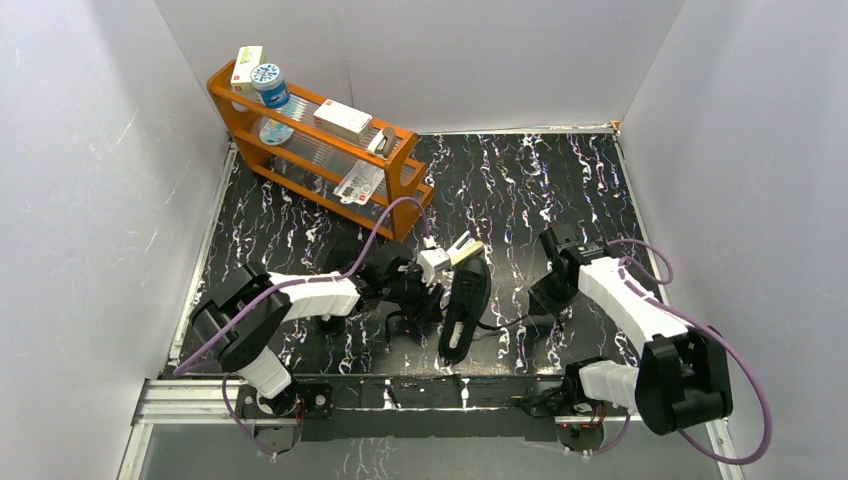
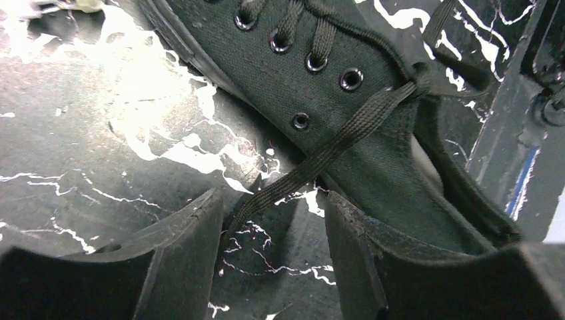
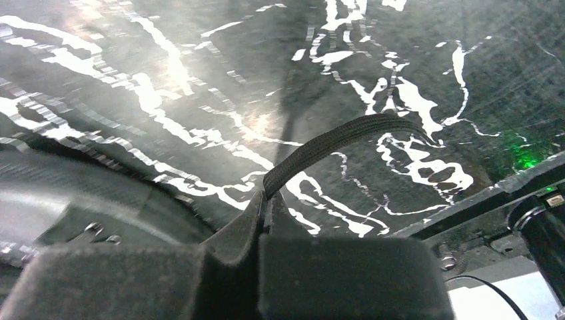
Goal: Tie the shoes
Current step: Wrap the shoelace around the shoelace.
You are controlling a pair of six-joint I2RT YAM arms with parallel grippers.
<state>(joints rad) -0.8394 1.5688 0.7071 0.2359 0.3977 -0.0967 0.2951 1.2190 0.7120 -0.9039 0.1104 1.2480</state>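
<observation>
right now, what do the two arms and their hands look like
The left arm and right arm match: white shells on the long links, black joints and motor housings. A purple cable loops along each. The left hand has two thick, dark, matte fingers with scuffed edges. The right hand has the same dark fingers.

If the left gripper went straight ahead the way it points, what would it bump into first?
Probably the black lace lying between the open fingers of the left gripper, then the side of the shoe; depth is hard to judge.
</observation>
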